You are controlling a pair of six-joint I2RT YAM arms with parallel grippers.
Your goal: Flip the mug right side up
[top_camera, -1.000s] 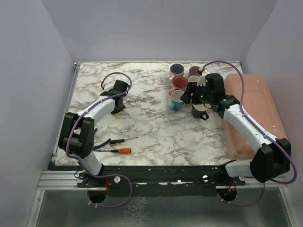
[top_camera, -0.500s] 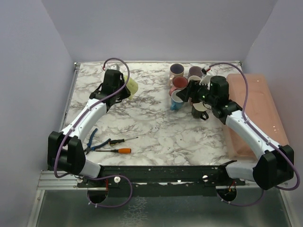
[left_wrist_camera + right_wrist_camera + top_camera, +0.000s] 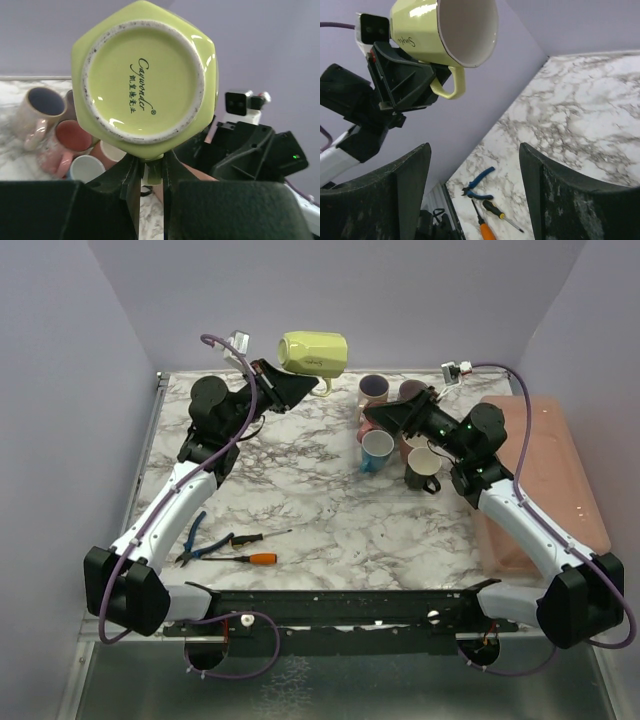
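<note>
The yellow-green mug point(image 3: 313, 352) hangs in the air above the back of the table, lying on its side with its mouth toward the right. My left gripper point(image 3: 308, 388) is shut on the mug's handle point(image 3: 153, 172) from below. The left wrist view shows the mug's base point(image 3: 144, 85) with its printed mark. In the right wrist view the mug point(image 3: 445, 30) shows its white inside and its handle point(image 3: 451, 86) pointing down. My right gripper point(image 3: 378, 413) is open and empty, raised and pointing left toward the mug; it stands apart from the mug point(image 3: 474, 150).
Several upright mugs point(image 3: 374, 389) cluster at the back right, with a blue mug point(image 3: 377, 450) and a black mug point(image 3: 422, 470) in front. A pink tray point(image 3: 540, 480) lies along the right edge. Blue pliers point(image 3: 195, 535) and two screwdrivers point(image 3: 250, 558) lie front left.
My left arm has lifted the mug off the table's back left, swung it up and to the right, and turned it on its side. My right gripper has tilted up toward it.
</note>
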